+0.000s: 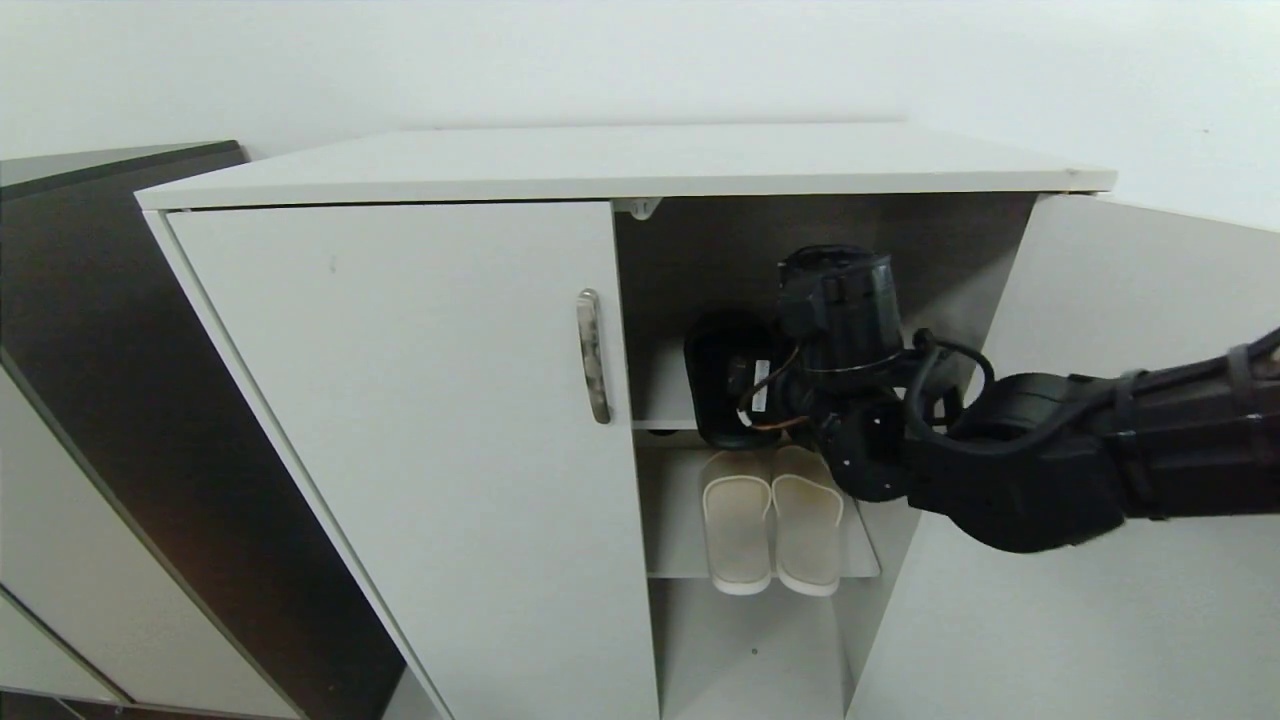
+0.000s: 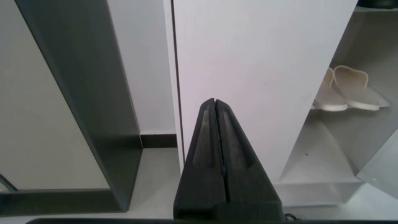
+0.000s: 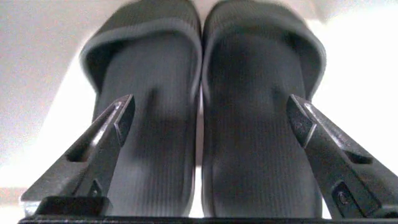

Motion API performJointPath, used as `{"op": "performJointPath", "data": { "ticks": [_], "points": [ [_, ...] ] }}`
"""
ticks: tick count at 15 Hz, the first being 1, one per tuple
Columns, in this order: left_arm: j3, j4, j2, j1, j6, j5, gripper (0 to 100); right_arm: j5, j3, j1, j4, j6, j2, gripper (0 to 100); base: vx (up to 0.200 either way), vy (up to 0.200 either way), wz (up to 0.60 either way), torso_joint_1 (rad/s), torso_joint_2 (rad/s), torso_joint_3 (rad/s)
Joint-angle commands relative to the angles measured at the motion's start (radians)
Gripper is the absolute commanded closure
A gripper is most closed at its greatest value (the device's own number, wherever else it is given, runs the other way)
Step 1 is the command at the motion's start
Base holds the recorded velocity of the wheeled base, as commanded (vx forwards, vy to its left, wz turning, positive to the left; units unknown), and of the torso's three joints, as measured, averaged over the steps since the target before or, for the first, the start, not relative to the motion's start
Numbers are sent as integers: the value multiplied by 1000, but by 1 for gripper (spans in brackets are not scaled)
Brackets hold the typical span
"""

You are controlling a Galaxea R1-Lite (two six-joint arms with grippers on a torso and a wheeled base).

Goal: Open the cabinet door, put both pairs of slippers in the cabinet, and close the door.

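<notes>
Two pairs sat inside the cabinet (image 1: 620, 160): white slippers (image 1: 770, 520) on the lower shelf (image 1: 860, 560), dark slippers (image 3: 202, 112) on the upper shelf (image 1: 660, 400). R door (image 1: 1100, 400) stood open; L door (image 1: 400, 400) shut. Right tool (image 3: 209, 102) was spread, flanking the dark pair w/o visible clamp. Left tool (image 2: 215, 106) was pressed together, empty, outside near the L door. Est. progress: opening & both placements done; remaining: withdraw R arm, close R door.
</notes>
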State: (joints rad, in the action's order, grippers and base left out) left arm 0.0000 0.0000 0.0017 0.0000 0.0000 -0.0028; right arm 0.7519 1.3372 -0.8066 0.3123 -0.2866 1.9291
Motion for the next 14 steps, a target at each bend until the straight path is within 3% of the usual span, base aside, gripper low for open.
{"op": "performJointPath", "data": {
  "ticks": [1,2,6,14],
  "points": [
    [0,0,0,0,0,0,100,3,-217,-68,91,-2,-157,0,0,0,0,0,0,0],
    [0,0,0,0,0,0,100,3,-302,-89,126,1,-185,100,0,0,0,0,0,0],
    [0,0,0,0,0,0,100,3,-365,-146,189,10,-171,100,0,0,0,0,0,0],
    [0,0,0,0,2,0,100,6,-400,-143,208,3,-122,100,0,0,0,0,0,0]
  ]
}}
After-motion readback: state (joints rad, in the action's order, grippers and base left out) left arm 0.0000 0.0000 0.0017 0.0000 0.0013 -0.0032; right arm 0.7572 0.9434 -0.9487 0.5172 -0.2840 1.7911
